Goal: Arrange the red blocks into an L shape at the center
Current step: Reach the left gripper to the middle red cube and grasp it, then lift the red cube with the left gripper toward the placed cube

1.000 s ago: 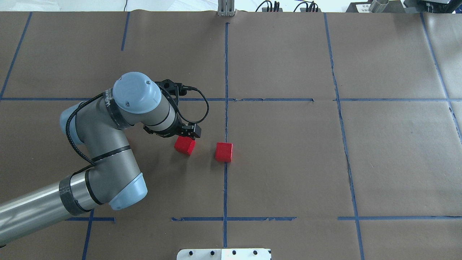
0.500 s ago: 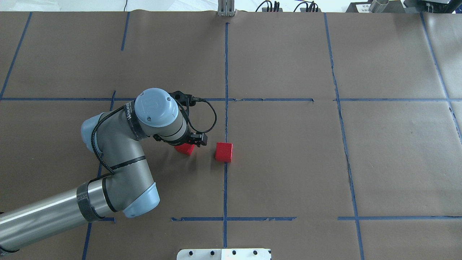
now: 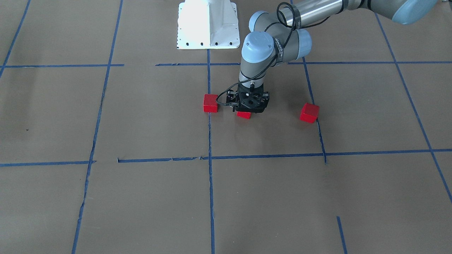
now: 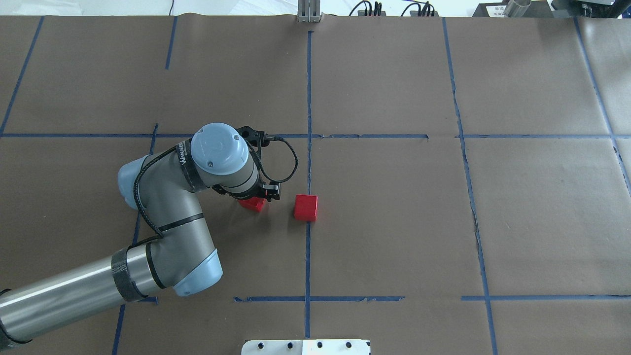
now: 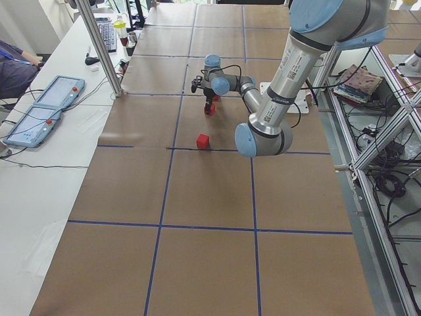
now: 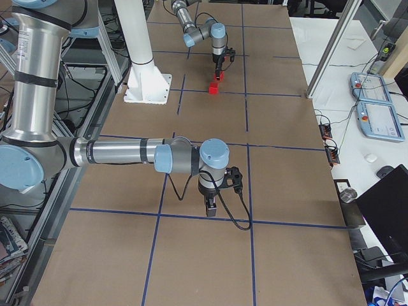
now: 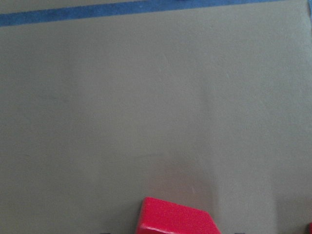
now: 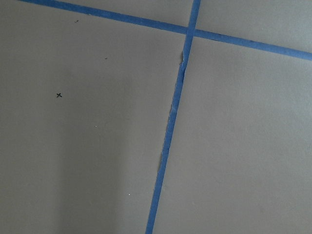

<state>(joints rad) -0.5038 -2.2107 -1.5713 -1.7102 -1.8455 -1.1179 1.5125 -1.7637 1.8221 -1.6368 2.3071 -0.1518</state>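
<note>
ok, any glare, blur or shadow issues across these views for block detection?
Front-facing: white base mount is blown out. Left wrist: soft focus, middle red block cropped at the bottom edge. Overhead: evenly lit, crisp. Right wrist: sharp tape lines, faint shadow lower left.

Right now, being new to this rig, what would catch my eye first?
The left hand hangs right over a red block near the middle. A second block sits beside it at the blue centre line; a third block lies apart on the other side.
</note>
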